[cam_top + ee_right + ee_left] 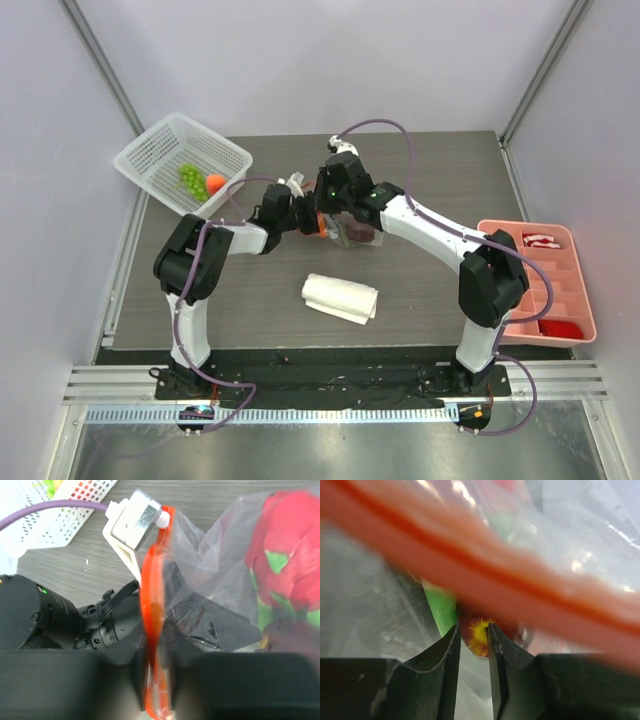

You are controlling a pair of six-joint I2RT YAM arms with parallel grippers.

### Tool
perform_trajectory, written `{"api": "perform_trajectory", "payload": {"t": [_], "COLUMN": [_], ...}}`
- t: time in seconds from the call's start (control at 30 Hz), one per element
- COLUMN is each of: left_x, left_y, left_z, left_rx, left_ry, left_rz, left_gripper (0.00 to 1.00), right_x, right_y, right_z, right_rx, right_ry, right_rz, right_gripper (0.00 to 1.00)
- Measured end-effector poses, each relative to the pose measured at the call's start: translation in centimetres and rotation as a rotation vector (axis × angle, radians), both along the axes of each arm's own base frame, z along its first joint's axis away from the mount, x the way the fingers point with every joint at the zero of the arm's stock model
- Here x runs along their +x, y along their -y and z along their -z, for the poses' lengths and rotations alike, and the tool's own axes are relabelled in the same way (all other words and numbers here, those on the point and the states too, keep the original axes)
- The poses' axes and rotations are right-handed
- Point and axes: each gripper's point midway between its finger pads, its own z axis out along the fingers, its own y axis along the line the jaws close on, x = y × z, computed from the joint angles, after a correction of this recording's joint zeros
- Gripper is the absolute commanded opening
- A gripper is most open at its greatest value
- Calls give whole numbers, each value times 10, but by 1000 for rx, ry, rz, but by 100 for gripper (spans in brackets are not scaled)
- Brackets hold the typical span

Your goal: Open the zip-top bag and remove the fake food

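The zip-top bag (356, 236) is up off the table between both grippers. My right gripper (155, 630) is opening, letting go of its orange-red zipper strip (154, 580). My left gripper (473, 626) reaches inside the bag. Its fingers stand narrowly apart, just short of the end of a red fruit with a yellow burst (479, 636), beside a green leaf (442, 611). The red-pink dragon fruit (290, 550) and a dark purple fruit (292, 635) show through the clear plastic. The zipper strip (495, 575) crosses the left wrist view, blurred.
A white basket (232, 152) at the back left holds green grapes (190, 178) and a small orange (216, 183). A folded white cloth (340, 297) lies in front of the bag. A pink divided tray (586, 305) with red items sits at the right edge.
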Motion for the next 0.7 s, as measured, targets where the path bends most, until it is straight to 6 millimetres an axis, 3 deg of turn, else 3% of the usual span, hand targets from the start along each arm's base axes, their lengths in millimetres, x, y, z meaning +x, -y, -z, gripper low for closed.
{"api": "perform_trajectory", "payload": {"t": [0.03, 0.13, 0.23, 0.33, 0.47, 0.63, 0.7], "left_x": [-1, -2, -4, -7, -13, -17, -18], "left_y": [0, 0, 0, 1, 1, -1, -1], "left_z": [0, 0, 1, 2, 4, 7, 7], "left_rx": [-1, -5, -6, -6, 2, 7, 7], "left_ry": [-4, -12, -20, -31, -52, -74, -76], "left_rz": [2, 10, 19, 34, 54, 65, 66], "left_gripper": [27, 27, 27, 27, 30, 34, 36], "right_x": [-1, -1, -6, -17, -31, -32, -29], "right_y": [0, 6, 30, 60, 107, 144, 154], "right_z": [2, 7, 17, 16, -2, -26, -26], "right_rx": [0, 9, 7, 18, 44, 56, 41], "right_ry": [-7, -23, -58, -76, -52, 8, 12], "right_rz": [-2, 10, 35, 62, 128, 204, 230], "right_gripper": [56, 75, 81, 81, 82, 82, 75]}}
